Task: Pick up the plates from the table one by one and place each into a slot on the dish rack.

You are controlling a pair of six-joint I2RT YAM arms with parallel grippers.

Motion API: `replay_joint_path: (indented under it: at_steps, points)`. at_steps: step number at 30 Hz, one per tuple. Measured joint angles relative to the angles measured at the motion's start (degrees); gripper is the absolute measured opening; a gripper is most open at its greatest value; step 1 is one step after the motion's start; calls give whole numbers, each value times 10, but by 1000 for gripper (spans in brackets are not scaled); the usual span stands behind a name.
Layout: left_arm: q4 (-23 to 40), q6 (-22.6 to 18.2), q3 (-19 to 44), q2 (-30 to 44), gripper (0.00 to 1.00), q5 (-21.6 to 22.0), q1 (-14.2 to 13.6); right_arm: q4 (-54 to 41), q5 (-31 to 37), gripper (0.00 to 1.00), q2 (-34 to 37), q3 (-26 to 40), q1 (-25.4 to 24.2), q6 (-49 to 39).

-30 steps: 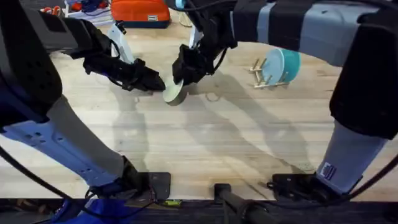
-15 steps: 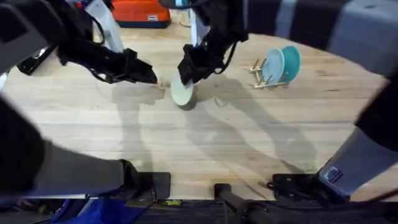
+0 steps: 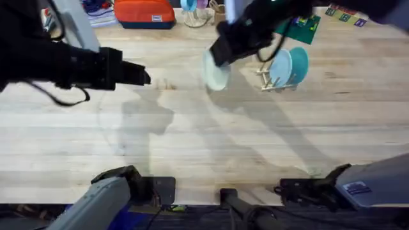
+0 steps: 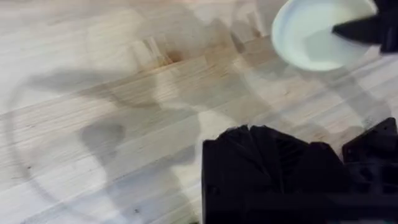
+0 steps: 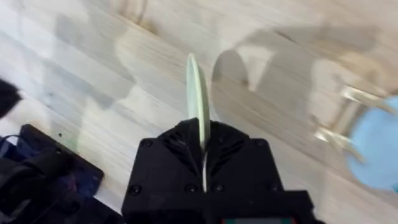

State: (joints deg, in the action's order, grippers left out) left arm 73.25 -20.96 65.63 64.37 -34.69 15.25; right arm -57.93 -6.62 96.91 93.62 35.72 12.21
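My right gripper point(image 3: 221, 57) is shut on the rim of the pale creamy yellow plate point(image 3: 215, 73) and holds it on edge above the table point(image 3: 192, 147), a little left of the dish rack point(image 3: 273, 82). The right wrist view shows that plate point(image 5: 198, 93) edge-on, pinched in the right gripper point(image 5: 203, 134). A light blue plate point(image 3: 280, 67) and a teal plate point(image 3: 299, 64) stand upright in the rack's slots. My left gripper point(image 3: 142, 76) hovers over bare wood to the left, shut and holding nothing. From the left wrist the held plate point(image 4: 311, 34) shows farther off.
An orange case point(image 3: 144, 13) and small items line the far table edge, with a green board point(image 3: 300, 27) behind the rack. The rack point(image 5: 339, 134) and the blue plate point(image 5: 379, 149) lie to the right of the held plate.
The right gripper has lifted the pale plate off the table and carried it right, toward the rack. The left gripper has drawn back to the left, away from the plate.
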Motion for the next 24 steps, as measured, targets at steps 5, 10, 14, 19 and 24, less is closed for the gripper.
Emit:
replay_joint_path:
  at_steps: [5,10,14,19,24]
  points:
    - [14,14,0,-69,40,6,0,-41,34,31,-59,0,-41,-21]
    - [35,27,0,-111,40,22,0,-72,75,31,-115,0,-86,-47]
    - [56,38,0,-128,40,47,0,-104,103,31,-146,0,-114,-67]
    - [63,52,0,-130,40,76,0,-145,154,31,-167,0,-139,-78]
    - [62,55,0,-130,354,87,0,-155,197,31,-176,0,-152,-82]
